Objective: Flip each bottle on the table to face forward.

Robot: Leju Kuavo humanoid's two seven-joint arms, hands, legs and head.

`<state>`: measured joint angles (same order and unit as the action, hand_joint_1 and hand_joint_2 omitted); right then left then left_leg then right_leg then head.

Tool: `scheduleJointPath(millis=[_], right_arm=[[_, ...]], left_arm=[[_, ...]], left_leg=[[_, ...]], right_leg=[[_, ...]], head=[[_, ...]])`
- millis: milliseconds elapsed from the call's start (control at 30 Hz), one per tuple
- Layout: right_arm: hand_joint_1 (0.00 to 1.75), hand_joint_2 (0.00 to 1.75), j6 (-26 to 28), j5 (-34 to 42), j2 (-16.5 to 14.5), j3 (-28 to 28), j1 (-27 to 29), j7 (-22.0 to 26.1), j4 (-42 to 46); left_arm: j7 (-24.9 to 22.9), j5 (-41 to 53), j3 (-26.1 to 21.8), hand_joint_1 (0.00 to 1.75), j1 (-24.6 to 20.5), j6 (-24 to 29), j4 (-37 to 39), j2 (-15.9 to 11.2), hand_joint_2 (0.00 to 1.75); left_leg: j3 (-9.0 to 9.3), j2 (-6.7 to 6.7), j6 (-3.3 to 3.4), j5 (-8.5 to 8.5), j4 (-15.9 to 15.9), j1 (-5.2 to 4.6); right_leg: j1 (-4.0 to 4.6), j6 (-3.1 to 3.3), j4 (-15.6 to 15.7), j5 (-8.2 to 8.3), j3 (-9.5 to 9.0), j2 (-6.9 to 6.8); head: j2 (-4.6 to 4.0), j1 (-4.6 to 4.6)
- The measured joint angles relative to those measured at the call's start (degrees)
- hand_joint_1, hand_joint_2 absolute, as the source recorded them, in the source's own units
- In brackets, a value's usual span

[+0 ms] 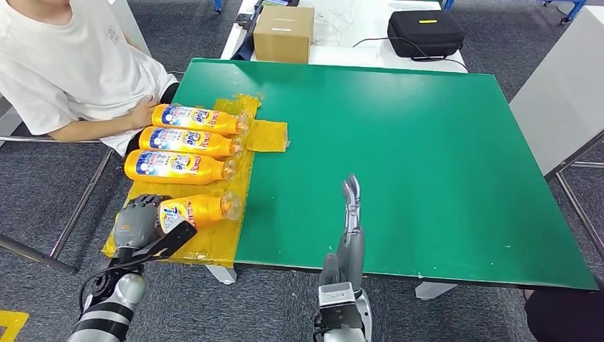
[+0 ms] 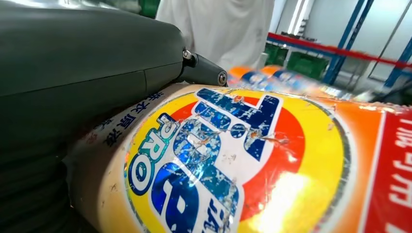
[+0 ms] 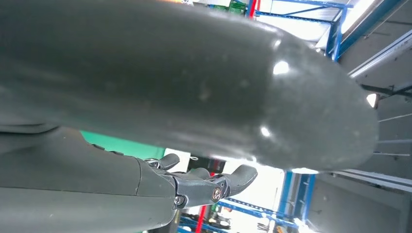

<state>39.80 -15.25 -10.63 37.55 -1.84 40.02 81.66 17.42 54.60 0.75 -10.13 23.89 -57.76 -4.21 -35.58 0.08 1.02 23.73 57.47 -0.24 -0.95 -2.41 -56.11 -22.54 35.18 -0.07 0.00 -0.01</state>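
The near bottle (image 1: 199,211) is held on its side above the yellow sheet (image 1: 267,135) at the worktop's (image 1: 399,157) left edge, cap toward the green middle. The left robot hand (image 1: 139,222) is wrapped around its base end, thumb across the front and fingers over the top, so it is clamped on the bottle. In the left wrist view the bottle's (image 2: 252,165) round blue, red and yellow label faces the camera, scuffed and flaking, with the grey hand (image 2: 82,82) pressed against it.

Beyond it three more bottles lie side by side on the same sheet, labels up and caps pointing the same way: the second bottle (image 1: 178,167), the third bottle (image 1: 189,141) and the far bottle (image 1: 203,118). They sit close together; the near one is a little apart from them.

The right robot hand (image 1: 351,214) hovers over the worktop's near edge, well apart from the bottles, fingers straight, together and holding nothing. The right wrist view shows its dark fingers (image 3: 209,182) extended.

A person (image 1: 71,64) in a white shirt sits at the left, hand near the far bottle. A cardboard box (image 1: 283,33) and a black case (image 1: 425,32) stand on a white table behind the worktop.
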Motion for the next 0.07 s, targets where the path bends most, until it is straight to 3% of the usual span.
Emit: scheduleJointPath(millis=[67], right_arm=[[0.00,0.00,0.0,0.2,0.1,0.1,0.0,0.0,0.0]], left_arm=[[-0.3,1.1,0.1,1.75,-0.1,0.3,1.2,-0.3,1.75]], left_leg=[[0.00,-0.01,0.00,0.00,0.0,-0.01]], right_leg=[[-0.01,0.00,0.0,0.00,0.00,0.00]], head=[[0.00,0.00]])
